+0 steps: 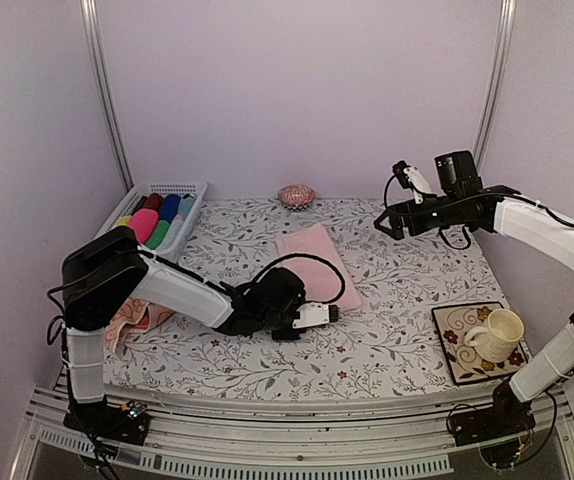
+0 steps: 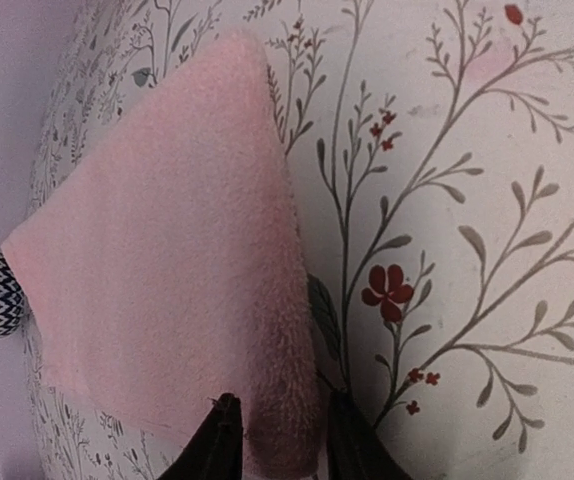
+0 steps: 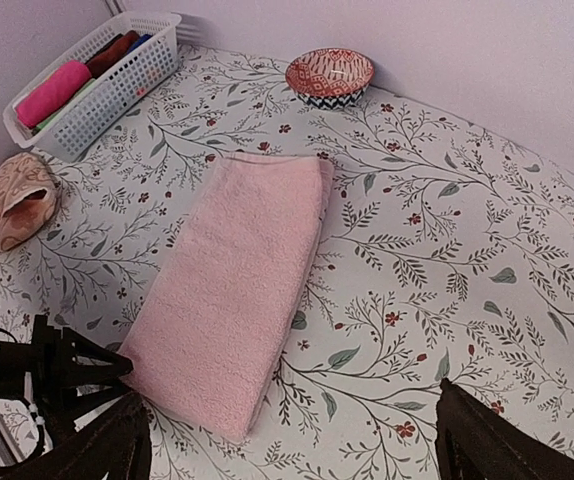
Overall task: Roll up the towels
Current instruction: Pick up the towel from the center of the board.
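- Found the pink towel (image 1: 315, 262) lying flat at the middle of the tabletop (image 1: 407, 290), folded into a long strip and not yet rolled, one short end toward the arms
- Found the peach towel (image 1: 132, 318) crumpled at the left edge, well apart from the pink one and partly hidden by the left arm (image 1: 182, 292)
- Judged the step in hand to be the start of the first roll: getting hold of the pink towel's near end
- Saw the left fingers (image 1: 329, 313) set close together at that near left corner, one tip over the cloth, the other just beside its edge; could not tell whether they actually pinched it
- Reckoned the next move called for a sure hold on that edge, then turning it over onto itself and rolling away, tight and straight
- Saw the right fingers (image 1: 385, 222) spread wide, holding nothing, raised over the far right of the tabletop
- Noted the white basket (image 1: 192, 188) at the far left corner, filled with rolled cloths (image 1: 145, 225) in magenta, green, blue and dark red
- Noted the bowl (image 1: 296, 195) just beyond the towel's far end, with nothing visible inside
- Noted the mug (image 1: 497, 335) on a tray (image 1: 452, 325) at the near right, its contents unseen
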Controlling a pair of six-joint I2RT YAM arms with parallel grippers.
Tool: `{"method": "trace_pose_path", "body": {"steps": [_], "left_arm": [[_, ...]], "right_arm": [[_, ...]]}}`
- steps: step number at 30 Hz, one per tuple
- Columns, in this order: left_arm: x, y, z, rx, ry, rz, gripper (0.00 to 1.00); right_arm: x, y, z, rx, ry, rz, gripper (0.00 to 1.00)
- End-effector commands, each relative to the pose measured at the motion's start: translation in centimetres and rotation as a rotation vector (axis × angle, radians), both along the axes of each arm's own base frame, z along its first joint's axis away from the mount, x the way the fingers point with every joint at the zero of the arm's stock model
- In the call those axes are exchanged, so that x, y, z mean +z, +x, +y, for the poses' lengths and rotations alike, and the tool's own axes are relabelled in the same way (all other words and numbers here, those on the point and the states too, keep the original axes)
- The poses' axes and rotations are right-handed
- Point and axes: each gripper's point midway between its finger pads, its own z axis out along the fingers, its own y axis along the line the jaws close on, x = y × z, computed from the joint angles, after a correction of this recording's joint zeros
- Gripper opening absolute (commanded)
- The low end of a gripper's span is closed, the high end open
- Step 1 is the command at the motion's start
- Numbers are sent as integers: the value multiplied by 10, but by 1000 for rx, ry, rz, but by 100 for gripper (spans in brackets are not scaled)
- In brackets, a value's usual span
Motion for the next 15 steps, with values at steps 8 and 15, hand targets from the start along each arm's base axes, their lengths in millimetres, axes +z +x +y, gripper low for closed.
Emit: {"method": "trace_pose_path", "body": {"steps": [8, 15], "left_arm": [[-20, -22, 10, -36, 23, 127, 0], [6, -22, 18, -21, -95, 263, 0]], "right_arm": [[7, -43, 40, 340, 13, -290, 99], [-20, -92, 56, 671, -157, -577, 99]]}}
